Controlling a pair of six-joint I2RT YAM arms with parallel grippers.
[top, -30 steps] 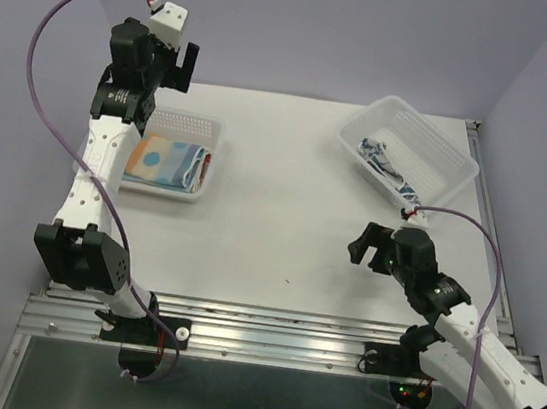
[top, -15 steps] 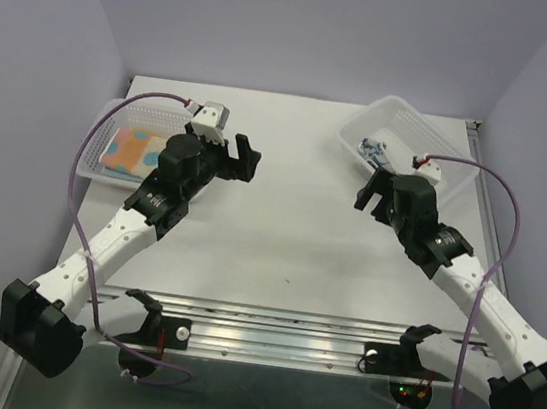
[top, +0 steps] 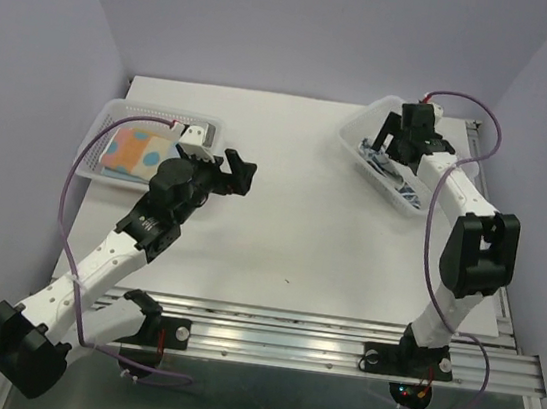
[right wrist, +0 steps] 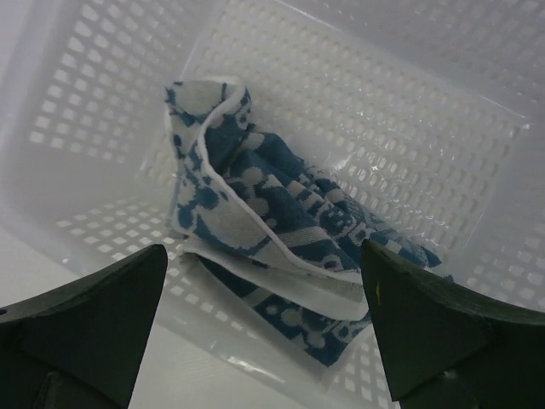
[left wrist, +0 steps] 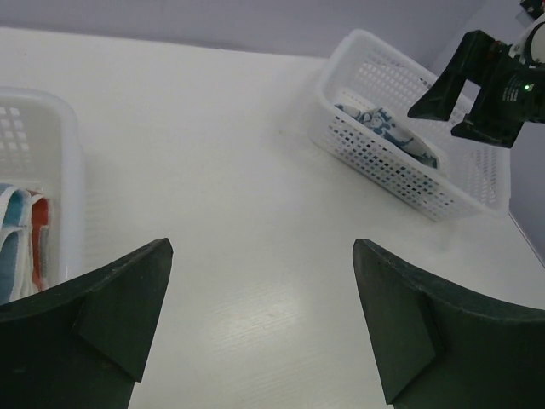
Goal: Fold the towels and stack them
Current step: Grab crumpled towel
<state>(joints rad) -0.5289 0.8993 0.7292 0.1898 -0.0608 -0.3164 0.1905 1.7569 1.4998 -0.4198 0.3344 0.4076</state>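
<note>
A crumpled blue-white patterned towel (right wrist: 272, 221) lies in the right white basket (right wrist: 409, 111); it also shows in the top view (top: 378, 158) and the left wrist view (left wrist: 383, 128). My right gripper (right wrist: 262, 251) is open and empty, hovering just above this towel, over the basket (top: 398, 176) in the top view, where the gripper (top: 388, 137) sits at the far right. A folded pastel towel with orange and blue dots (top: 137, 149) lies on top of a stack in the left basket (top: 164, 115). My left gripper (top: 239, 174) is open and empty above the table, right of that basket.
In the left wrist view the left basket's wall (left wrist: 64, 179) is at the left edge, with towel edges (left wrist: 17, 239) of teal and red inside. The right arm (top: 470, 241) reaches along the table's right side. Purple walls enclose the white table (top: 292, 217).
My right arm swung from the near right of the table up over the right basket. My left arm came down from above the left basket to the table beside it.
</note>
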